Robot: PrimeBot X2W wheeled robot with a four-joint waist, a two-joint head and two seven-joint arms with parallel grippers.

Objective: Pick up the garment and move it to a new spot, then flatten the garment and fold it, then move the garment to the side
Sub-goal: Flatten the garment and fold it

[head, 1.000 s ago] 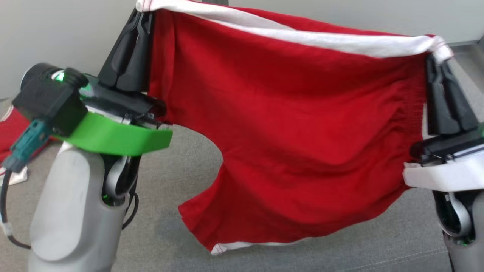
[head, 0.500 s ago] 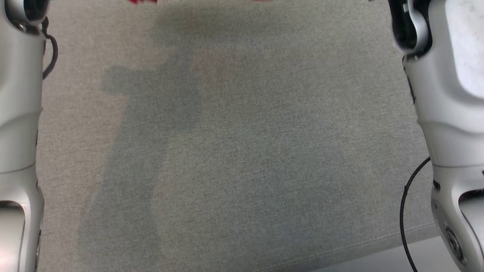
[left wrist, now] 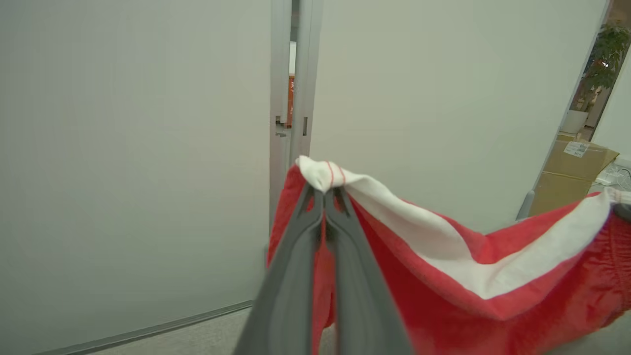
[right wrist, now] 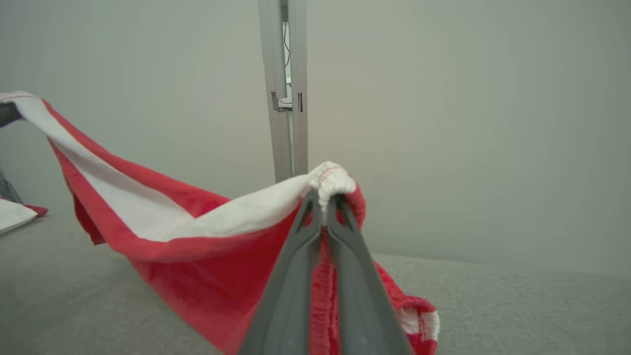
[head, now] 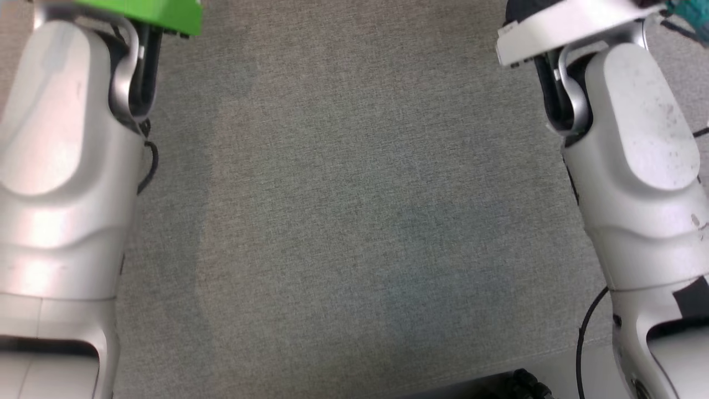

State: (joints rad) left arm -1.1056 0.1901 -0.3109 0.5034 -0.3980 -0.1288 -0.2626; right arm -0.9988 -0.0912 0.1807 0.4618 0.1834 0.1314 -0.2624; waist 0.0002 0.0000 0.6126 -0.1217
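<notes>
Two pale forearms frame the near scene in the head view: the left forearm (head: 61, 166) rises along the left edge to a green wrist cover (head: 149, 14), and the right forearm (head: 637, 166) rises along the right edge to a white wrist cover (head: 565, 22). A black cable (head: 587, 327) loops beside the right forearm near the front edge. Between the arms lies the grey fabric surface (head: 354, 210), crossed by soft shadows.

Farther out, the garment (left wrist: 443, 276) hangs in the air above that surface, stretched between both arms. It is red with a broad white band along its upper edge. The left tool (left wrist: 324, 195) is clamped tight on the left corner of the band, with white cloth bunched over its fingertips and red cloth falling between and around the fingers. The right tool (right wrist: 325, 199) is closed just as tightly on the right corner of the garment (right wrist: 197, 256), where the gathered hem wraps over its tips. The band sags in a shallow curve between the two grips, and the red body drapes down toward the surface on the right side; whether it touches there cannot be told.

At the far left, a second white and red cloth (right wrist: 15, 214) lies on the surface.

Beyond all this stands a plain pale wall (left wrist: 123, 148), split by a narrow grey post (left wrist: 291, 74). At the far right, past the wall's edge, are a cardboard box (left wrist: 567, 177) and a green plant (left wrist: 604, 54).
</notes>
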